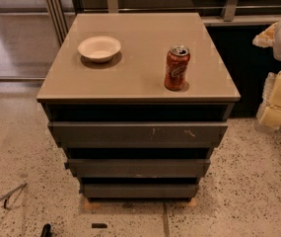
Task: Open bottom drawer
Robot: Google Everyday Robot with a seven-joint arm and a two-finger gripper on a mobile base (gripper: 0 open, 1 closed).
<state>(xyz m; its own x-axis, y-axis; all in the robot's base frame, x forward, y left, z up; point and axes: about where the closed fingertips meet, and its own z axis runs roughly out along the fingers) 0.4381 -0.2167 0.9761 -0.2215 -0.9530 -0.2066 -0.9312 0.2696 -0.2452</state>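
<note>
A low grey cabinet (130,78) has three dark grey handleless drawer fronts stacked one under another. The bottom drawer (140,190) is the lowest and narrowest-looking front, just above the floor, and looks shut. Above it are the middle front (137,168) and the widest top front (137,132), which has pale scratches. My gripper (276,105) shows as pale yellowish-white parts at the right edge of the camera view. It is higher than the cabinet top, well to the right of the drawers and touching nothing.
A white bowl (99,48) and a red soda can (177,68) stand on the cabinet top. Speckled floor (26,147) surrounds the cabinet. A thin metal piece (4,197) and small dark bits (46,229) lie at the bottom left. A railing runs behind.
</note>
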